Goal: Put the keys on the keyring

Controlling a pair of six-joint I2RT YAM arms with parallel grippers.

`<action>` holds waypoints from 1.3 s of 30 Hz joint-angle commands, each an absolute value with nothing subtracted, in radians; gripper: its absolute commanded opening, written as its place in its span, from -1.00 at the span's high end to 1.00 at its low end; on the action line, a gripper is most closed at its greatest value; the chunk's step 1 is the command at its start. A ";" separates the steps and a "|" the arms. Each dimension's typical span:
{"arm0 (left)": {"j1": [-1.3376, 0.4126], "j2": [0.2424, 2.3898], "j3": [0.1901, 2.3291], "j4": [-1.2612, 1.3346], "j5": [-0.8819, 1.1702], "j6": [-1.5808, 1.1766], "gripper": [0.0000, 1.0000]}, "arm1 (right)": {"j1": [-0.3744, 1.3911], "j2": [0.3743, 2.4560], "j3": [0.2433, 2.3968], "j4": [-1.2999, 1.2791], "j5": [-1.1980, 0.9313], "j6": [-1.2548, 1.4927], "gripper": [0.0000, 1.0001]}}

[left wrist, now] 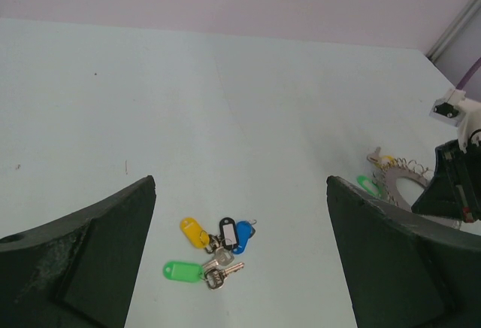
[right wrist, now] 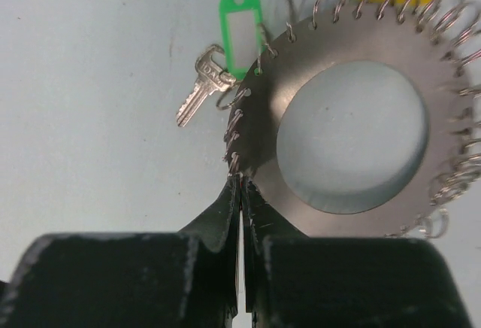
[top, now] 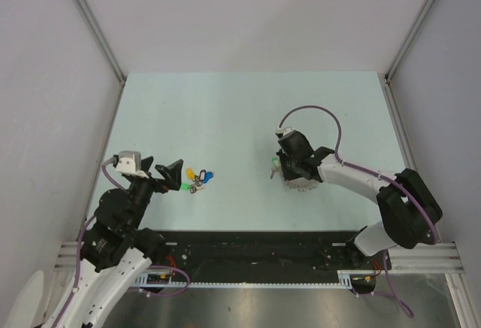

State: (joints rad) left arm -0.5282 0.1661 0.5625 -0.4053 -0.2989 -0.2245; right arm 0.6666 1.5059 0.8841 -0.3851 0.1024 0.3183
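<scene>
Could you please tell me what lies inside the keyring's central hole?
Only bare table shows through the keyring; nothing lies in its hole. The shut right gripper hides a little of the ring's near edge.

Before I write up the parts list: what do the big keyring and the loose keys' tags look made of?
The keyring: probably brushed steel or aluminium plate, dull grey with fine scratches and soft glare. The tags: likely glossy moulded plastic, saturated green, yellow and blue. The keys themselves: shiny silvery metal.
</scene>
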 commanded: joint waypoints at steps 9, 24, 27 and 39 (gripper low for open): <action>-0.526 0.379 0.612 -0.282 0.063 -0.152 -1.00 | 0.819 1.269 0.894 -0.174 0.439 0.051 1.00; -0.528 0.863 0.899 -0.068 0.511 -0.088 -1.00 | 0.835 0.927 0.752 0.161 0.174 -0.126 1.00; -0.528 0.949 0.934 -0.029 0.624 -0.068 -1.00 | 0.833 0.858 0.707 0.210 0.065 -0.135 1.00; -0.538 1.040 0.838 0.184 0.913 -0.069 -0.88 | 0.833 0.816 0.657 0.291 -0.258 -0.121 1.00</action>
State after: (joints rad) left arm -0.5289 1.0599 0.8814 0.0677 0.7742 -0.0956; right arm 0.8299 0.8253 0.6537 0.1772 -0.1204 -0.1104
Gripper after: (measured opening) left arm 0.958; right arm 0.009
